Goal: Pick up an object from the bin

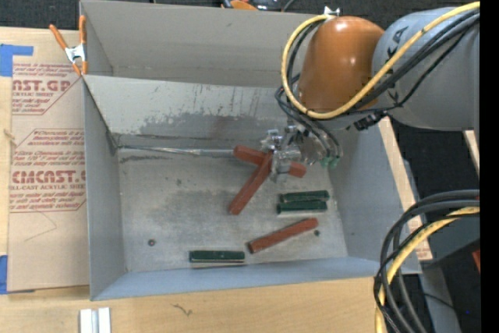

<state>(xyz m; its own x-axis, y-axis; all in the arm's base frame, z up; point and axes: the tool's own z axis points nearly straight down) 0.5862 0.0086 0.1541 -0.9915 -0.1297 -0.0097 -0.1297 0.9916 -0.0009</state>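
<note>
Inside the grey bin (101,168), my pincer (279,152) hangs right of frame centre, at the upper end of a long red-brown stick (248,189). Apart or clamped, I cannot tell. I judge nothing lifted yet, with grasping and raising left. A dark green bar (302,202) lies just below.

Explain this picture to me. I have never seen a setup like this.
One camera looks down into a grey metal bin from above. The large arm with the orange cover, entering from the right, is a robot; its gripper sits low, at the upper end of a slanted red-brown stick. Nearby on the floor lie a second red-brown stick, a dark green bar and, by the front wall, another green bar. Whether anything is gripped cannot be told.
</note>
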